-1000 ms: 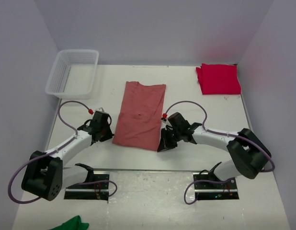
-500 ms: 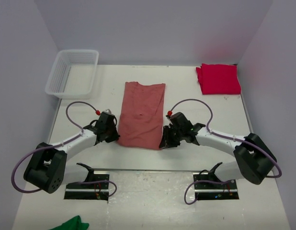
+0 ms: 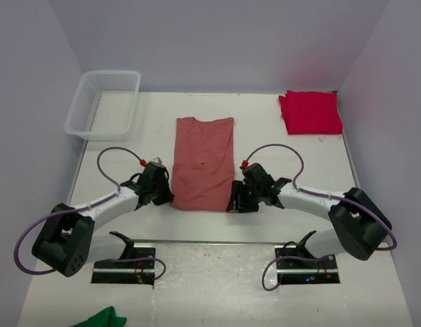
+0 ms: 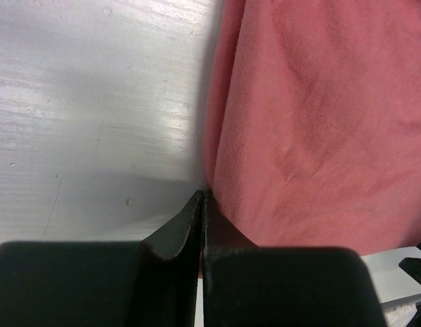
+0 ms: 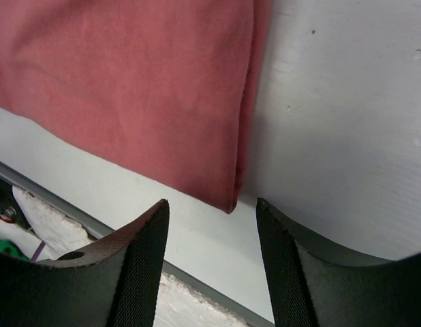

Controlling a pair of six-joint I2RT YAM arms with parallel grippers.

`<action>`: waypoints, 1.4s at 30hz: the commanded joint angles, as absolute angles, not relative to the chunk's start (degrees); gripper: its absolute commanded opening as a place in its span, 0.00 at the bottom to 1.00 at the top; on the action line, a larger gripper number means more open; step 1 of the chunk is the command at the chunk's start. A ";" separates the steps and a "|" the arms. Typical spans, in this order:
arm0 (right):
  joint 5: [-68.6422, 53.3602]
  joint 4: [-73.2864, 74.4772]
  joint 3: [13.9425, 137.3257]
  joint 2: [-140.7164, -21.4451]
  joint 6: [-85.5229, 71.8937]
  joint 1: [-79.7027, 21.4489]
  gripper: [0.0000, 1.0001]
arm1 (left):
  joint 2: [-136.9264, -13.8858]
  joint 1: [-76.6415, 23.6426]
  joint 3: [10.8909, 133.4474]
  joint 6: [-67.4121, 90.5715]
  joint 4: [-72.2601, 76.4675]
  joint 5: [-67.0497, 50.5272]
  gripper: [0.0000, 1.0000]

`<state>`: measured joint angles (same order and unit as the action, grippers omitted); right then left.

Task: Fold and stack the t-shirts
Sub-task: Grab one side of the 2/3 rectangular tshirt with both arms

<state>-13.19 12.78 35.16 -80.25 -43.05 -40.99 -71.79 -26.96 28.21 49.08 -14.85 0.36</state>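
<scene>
**Sam:** What can you see from above?

**Mia:** A salmon-red t-shirt lies flat in the middle of the white surface. It is folded into a long shape. A crimson t-shirt lies folded at the far right corner, well apart from it. A white basket sits at the far left corner. A bit of green cloth peeks in at the near edge.

**Sam:** And the arms?

**Mia:** The left claw is at the salmon-red t-shirt's near left corner. The right claw is at its near right corner.

**Sam:** What does the left wrist camera show?

**Mia:** The left claw is clenched tight. Its tips press together right at the side edge of the salmon-red t-shirt. I cannot tell if any cloth is pinched between them.

**Sam:** And the right wrist camera?

**Mia:** The right claw is loose, with its fingers spread wide. The salmon-red t-shirt's corner lies flat on the surface, just past the gap. The claw holds no cloth.
</scene>
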 commanded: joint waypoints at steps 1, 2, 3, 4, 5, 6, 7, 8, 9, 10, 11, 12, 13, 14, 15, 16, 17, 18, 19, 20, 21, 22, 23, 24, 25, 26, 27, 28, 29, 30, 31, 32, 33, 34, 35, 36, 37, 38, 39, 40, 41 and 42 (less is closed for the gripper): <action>-9.67 12.39 33.75 -79.01 -43.50 -39.47 0.56 | -71.98 -27.42 25.75 50.18 -17.75 0.79 0.00; -9.58 12.04 33.40 -79.19 -43.94 -39.11 0.55 | -71.72 -27.42 25.66 50.19 -17.84 0.97 0.00; -9.75 11.52 32.70 -79.28 -44.47 -38.50 0.55 | -71.28 -27.42 25.75 50.19 -18.10 1.14 0.00; -9.67 11.51 32.35 -79.28 -44.47 -38.32 0.55 | -71.28 -27.42 25.75 50.19 -18.37 1.32 0.00; -9.75 10.82 32.08 -79.28 -44.91 -38.23 0.55 | -70.84 -27.42 25.93 50.19 -18.63 1.58 0.00; -10.02 10.46 31.73 -79.54 -44.91 -38.06 0.54 | -70.58 -27.42 26.28 50.19 -19.42 2.10 0.00; -10.19 10.20 31.73 -79.80 -45.26 -37.88 0.54 | -70.05 -27.42 26.37 50.19 -20.03 2.28 0.00; -10.28 10.02 31.73 -80.24 -45.35 -37.79 0.53 | -69.79 -27.42 26.45 50.19 -20.13 2.55 0.00; -10.54 9.93 31.73 -81.20 -45.44 -37.79 0.52 | -69.52 -27.42 26.37 50.27 -20.39 2.64 0.00; -10.63 9.76 31.73 -81.47 -45.79 -37.79 0.50 | -69.35 -27.42 26.37 50.36 -20.56 2.72 0.00; -11.16 8.97 31.21 -81.82 -46.40 -37.71 0.49 | -69.00 -27.42 26.45 50.45 -21.18 2.81 0.00; -11.60 8.44 30.77 -81.91 -46.67 -37.71 0.48 | -68.82 -27.42 26.46 50.45 -21.44 2.81 0.00; -11.69 7.92 30.41 -81.83 -46.93 -37.79 0.46 | -68.64 -27.42 26.54 50.62 -21.79 3.07 0.00; -11.95 6.78 29.98 -81.65 -47.63 -37.79 0.44 | -68.21 -27.42 26.63 50.71 -22.67 3.60 0.00; -11.95 6.42 29.01 -81.04 -47.90 -37.79 0.42 | -67.94 -27.42 26.63 50.97 -23.02 3.86 0.00; -11.78 6.07 28.57 -80.60 -48.42 -37.71 0.41 | -67.42 -27.42 26.63 51.24 -23.38 4.22 0.00; -11.60 5.89 28.30 -80.25 -48.43 -37.79 0.40 | -67.33 -27.42 26.72 51.33 -23.99 4.48 0.00; -11.51 5.89 27.87 -79.98 -48.43 -37.79 0.40 | -67.06 -27.42 26.72 51.50 -24.26 4.83 0.00; -11.25 6.06 27.86 -80.07 -48.51 -37.79 0.39 | -66.97 -27.42 26.81 51.76 -24.52 5.01 0.00; -11.25 5.72 27.77 -80.16 -48.60 -37.79 0.36 | -66.71 -27.42 26.89 51.77 -25.04 5.10 0.00; -11.42 5.45 27.60 -80.42 -48.60 -37.79 0.35 | -66.62 -27.42 26.98 51.85 -25.40 5.18 0.00; -11.34 5.19 27.51 -80.68 -48.95 -37.79 0.33 | -66.53 -27.42 27.16 51.94 -25.57 5.27 0.00; -11.60 4.14 27.07 -81.21 -49.30 -37.79 0.29 | -66.36 -27.42 27.25 52.03 -26.36 5.45 0.00; -11.86 3.70 26.90 -81.47 -49.57 -37.79 0.27 | -66.18 -27.42 27.42 52.21 -26.98 5.80 0.00; -11.87 3.08 26.81 -81.91 -50.09 -37.79 0.25 | -65.57 -27.42 27.51 52.38 -27.50 6.06 0.00; -12.13 2.64 26.46 -82.09 -50.18 -37.79 0.19 | -65.13 -27.42 27.51 52.47 -28.55 6.76 0.00; -12.30 2.55 26.28 -82.00 -50.36 -37.71 0.16 | -64.69 -27.42 27.60 52.64 -29.26 7.20 0.00; -11.87 2.37 26.02 -81.83 -50.88 -37.71 0.12 | -63.82 -27.42 27.77 52.82 -29.96 7.56 0.00; -11.78 2.37 25.75 -81.48 -50.89 -37.79 0.03 | -63.29 -27.33 27.77 52.91 -31.01 7.65 0.00; -11.78 2.81 25.93 -81.47 -50.89 -37.79 0.00 | -62.85 -27.42 27.95 52.82 -31.63 7.39 0.00; -10.82 3.51 25.93 -81.30 -51.06 -37.71 0.00 | -61.71 -27.42 28.47 52.74 -32.25 7.03 0.00; -10.90 3.69 26.19 -81.12 -50.80 -37.79 0.00 | -61.00 -27.42 28.48 52.56 -33.04 5.90 0.00; -10.64 4.21 26.37 -80.95 -50.80 -37.71 0.00 | -60.21 -27.42 28.56 52.12 -33.13 5.19 0.00; -10.20 4.39 26.45 -80.77 -50.54 -37.79 0.00 | -58.81 -27.42 28.48 51.95 -32.79 4.32 0.00; -10.11 4.74 26.63 -80.51 -50.28 -37.71 0.00 | -58.19 -27.42 28.48 51.86 -32.44 2.48 0.01; -9.67 5.09 26.80 -80.33 -50.27 -37.71 0.00 | -57.84 -27.42 28.56 51.33 -32.08 1.59 0.03; -9.58 5.18 26.89 -80.16 -50.01 -37.71 0.00 | -57.40 -27.42 28.56 51.07 -31.04 0.36 0.06; -9.67 5.27 26.98 -80.07 -49.92 -37.79 0.00 | -57.13 -27.42 28.48 50.98 -30.50 -1.48 0.08; -9.58 5.45 26.98 -79.98 -49.66 -37.79 0.00 | -56.87 -27.42 28.30 51.06 -29.89 -2.45 0.09; -9.49 5.36 26.98 -79.98 -49.48 -37.71 0.00 | -56.26 -27.42 27.60 51.06 -27.79 -4.64 0.13; -9.58 5.45 27.07 -79.98 -49.48 -37.71 0.00 | -55.82 -27.42 26.81 51.06 -26.21 -6.40 0.17; -9.49 5.54 27.07 -79.98 -49.31 -37.79 0.00 | -55.03 -27.33 25.50 51.76 -24.80 -7.72 0.23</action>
<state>-13.41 -0.01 27.75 -80.07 -51.00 -37.76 -57.01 -27.14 27.16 51.40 -29.63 -1.52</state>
